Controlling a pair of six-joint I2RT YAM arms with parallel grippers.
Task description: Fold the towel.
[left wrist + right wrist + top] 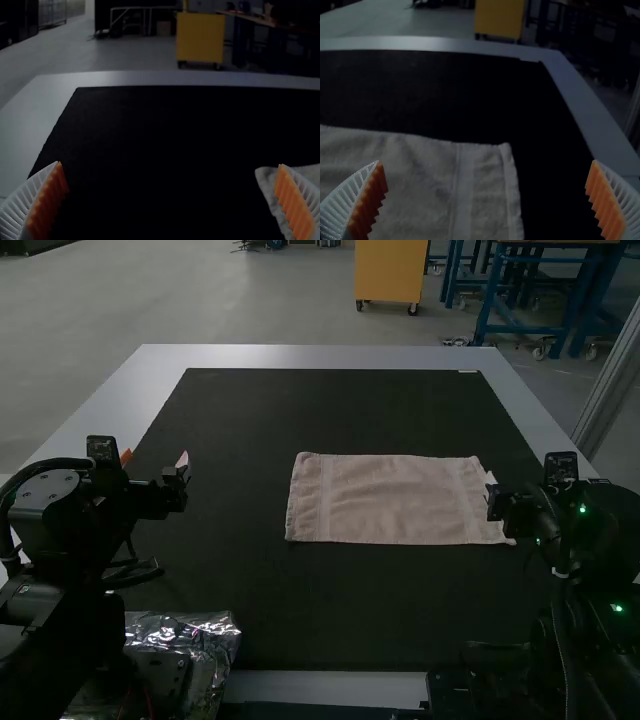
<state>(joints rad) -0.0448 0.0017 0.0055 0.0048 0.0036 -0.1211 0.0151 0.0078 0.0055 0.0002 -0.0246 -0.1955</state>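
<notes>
In the high view the left gripper (154, 457) is left of the pale towel (380, 500), with dark mat between them. The right gripper (503, 502) is at the towel's right end. The towel lies flat as a wide rectangle with a band near each short end; whether it is doubled I cannot tell. In the left wrist view the left gripper (170, 164) stands open, a corner of the towel (267, 186) beyond one finger. In the right wrist view the right gripper (487, 162) is open too, with the banded end of the towel (420, 187) between and below its fingers.
A dark mat (330, 405) covers most of the light table (310, 355). Crumpled silver foil (215, 635) sits at the near left, by the left arm's base. Cables hang beside the left arm.
</notes>
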